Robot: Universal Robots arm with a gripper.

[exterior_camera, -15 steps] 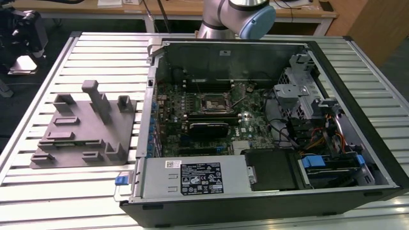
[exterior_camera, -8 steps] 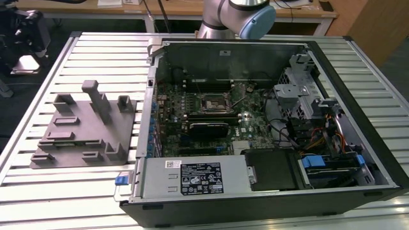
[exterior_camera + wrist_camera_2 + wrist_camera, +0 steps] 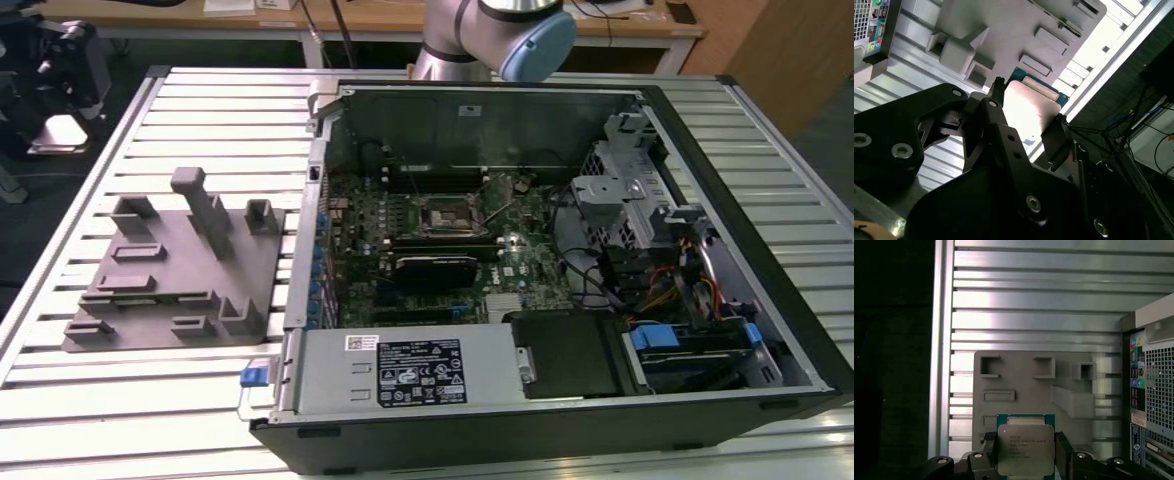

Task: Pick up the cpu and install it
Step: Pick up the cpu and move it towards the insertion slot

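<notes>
The gripper [image 3: 1025,457] is clamped on the cpu [image 3: 1025,447], with a finger [image 3: 1063,450] pressing each opposite edge. This leaves the silvery top free and, I judge, the underside unpinched. In both wrist views the chip is held flat above the grey fixture [image 3: 1019,385], beside the open computer case [image 3: 561,250], where the black socket [image 3: 445,213] lies.

Over the socket [image 3: 445,213] the case [image 3: 467,120] lay open and unobstructed; a drive cage [image 3: 614,195] and cables [image 3: 654,295] crowded in near it on the exterior view's right.
</notes>
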